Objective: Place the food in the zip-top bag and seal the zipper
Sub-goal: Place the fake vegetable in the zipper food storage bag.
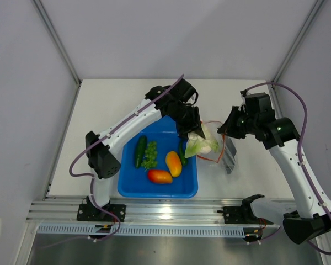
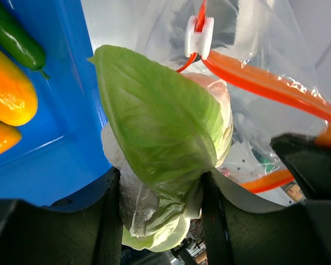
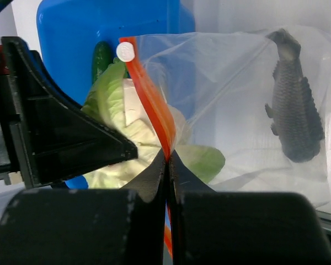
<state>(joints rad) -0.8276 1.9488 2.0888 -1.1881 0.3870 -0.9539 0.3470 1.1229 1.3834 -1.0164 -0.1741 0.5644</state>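
Observation:
My left gripper (image 1: 193, 132) is shut on the white-green cabbage (image 1: 201, 144) and holds it at the mouth of the zip-top bag (image 1: 218, 148), just past the tray's right edge. In the left wrist view the cabbage (image 2: 160, 127) sits between my fingers, with the orange-red zipper (image 2: 265, 83) and its white slider (image 2: 199, 36) behind it. My right gripper (image 3: 168, 157) is shut on the zipper strip (image 3: 151, 99) and holds the mouth open. The grey fish (image 3: 295, 110) lies inside the bag.
The blue tray (image 1: 154, 187) holds a dark cucumber (image 1: 139, 150), a bunch of green grapes (image 1: 150, 154), an orange-yellow fruit (image 1: 174, 163), a red-orange fruit (image 1: 159, 176) and a dark green pepper (image 1: 182, 152). White walls enclose the table.

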